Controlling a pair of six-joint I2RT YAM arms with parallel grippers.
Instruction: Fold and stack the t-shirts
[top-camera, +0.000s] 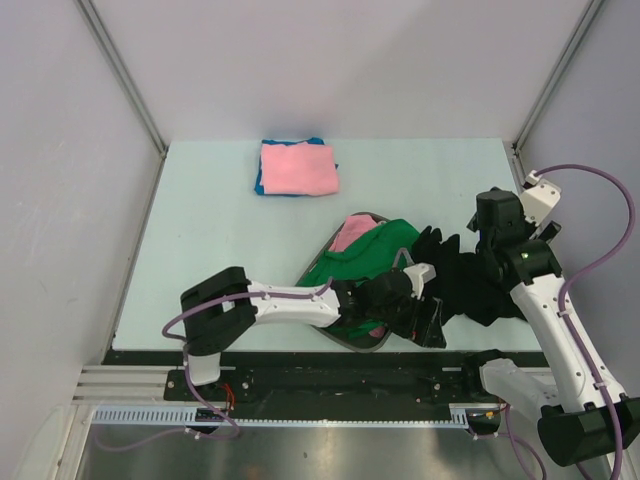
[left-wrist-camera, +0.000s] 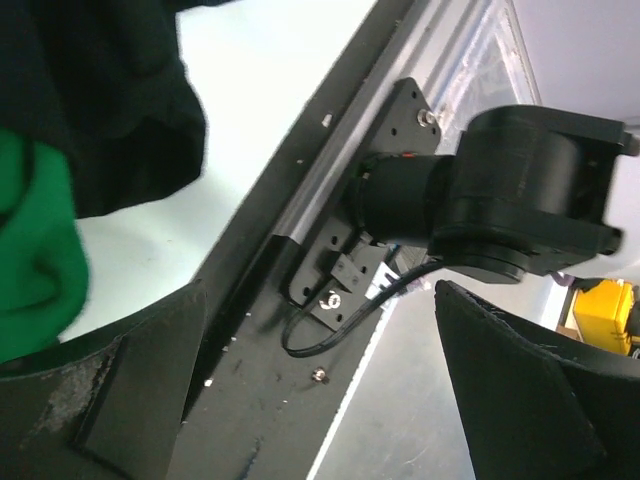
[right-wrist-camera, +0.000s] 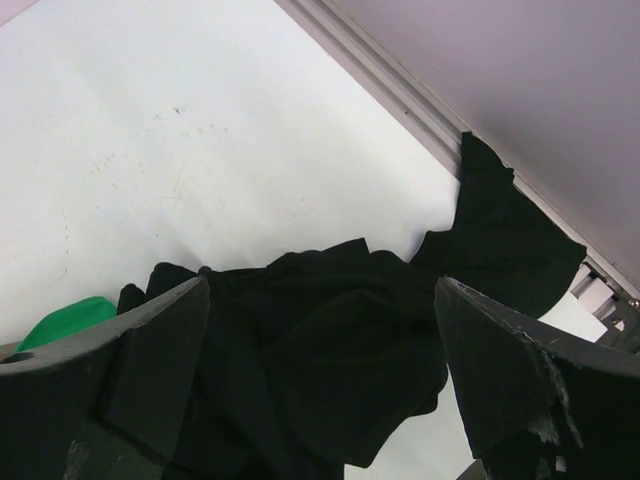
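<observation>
A loose heap of t-shirts lies right of the table's middle: a green one, a pink one peeking out behind it, and a crumpled black one on the right. At the back, a folded pink t-shirt rests on a folded blue one. My left gripper hangs open and empty over the table's front edge, beside black cloth and green cloth. My right gripper is open high above the black t-shirt, holding nothing.
A grey rim runs around the near side of the heap. The black front rail and the right arm's base fill the left wrist view. The side wall's rail runs close behind the black cloth.
</observation>
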